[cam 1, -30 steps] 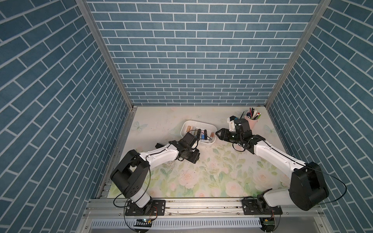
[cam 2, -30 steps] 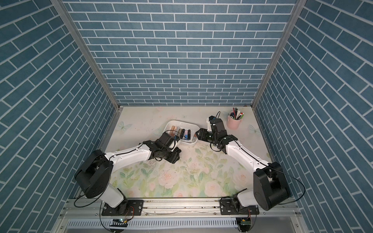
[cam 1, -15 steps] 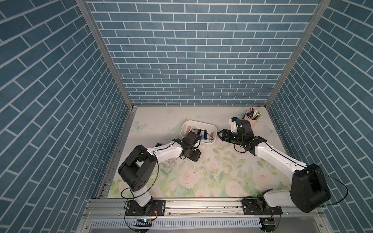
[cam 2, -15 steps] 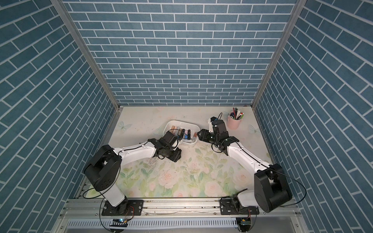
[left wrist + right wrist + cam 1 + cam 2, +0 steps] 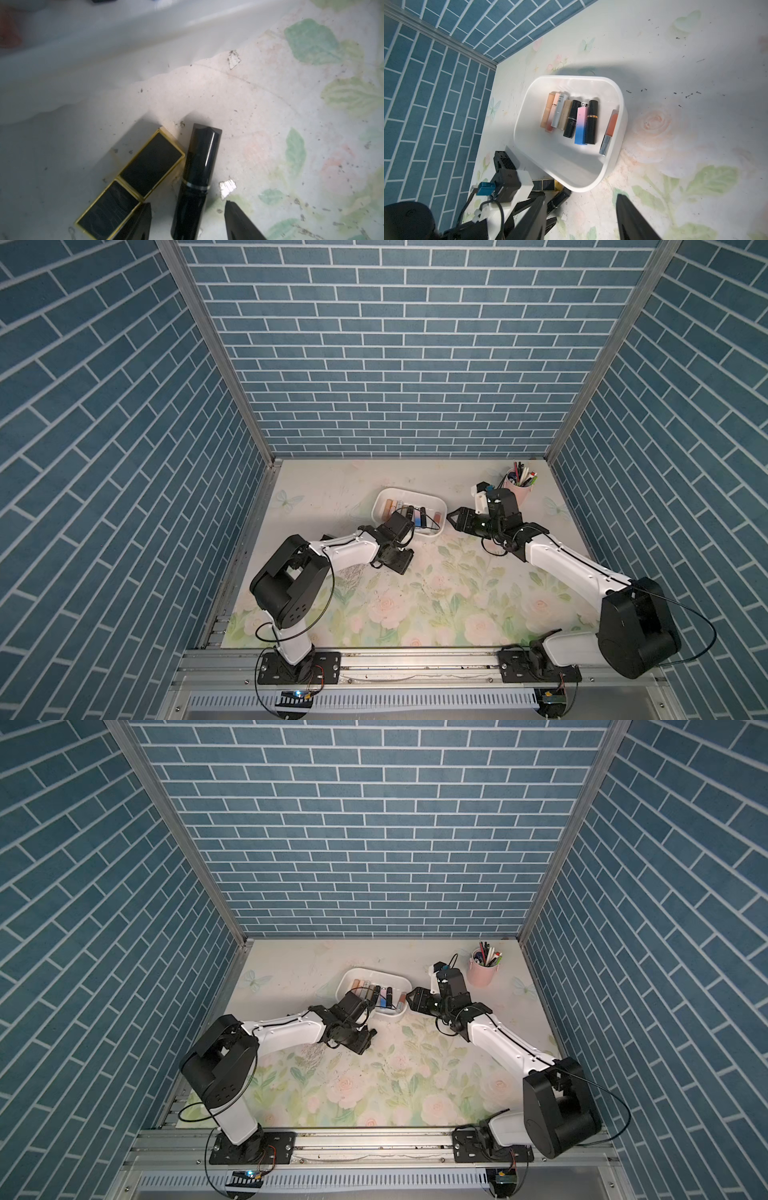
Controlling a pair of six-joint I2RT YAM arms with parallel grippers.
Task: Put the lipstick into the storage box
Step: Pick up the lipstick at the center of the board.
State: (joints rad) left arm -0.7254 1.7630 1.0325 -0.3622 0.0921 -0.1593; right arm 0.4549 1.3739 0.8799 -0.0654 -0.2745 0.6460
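We held the left gripper (image 5: 188, 204), jaws released, astride the black lipstick (image 5: 199, 162) beside the storage box (image 5: 104, 62), poised to pinch; the right gripper (image 5: 581, 196) gaped empty.

Storage box (image 5: 104, 52): blurred in the left wrist view, far side cut off.
Round black lipstick (image 5: 197, 180): base cut off there.
Square black-and-gold lipstick (image 5: 544, 185): partly behind the box corner in the right wrist view.
Both hidden beneath the left arm (image 5: 349, 549) in both top views.
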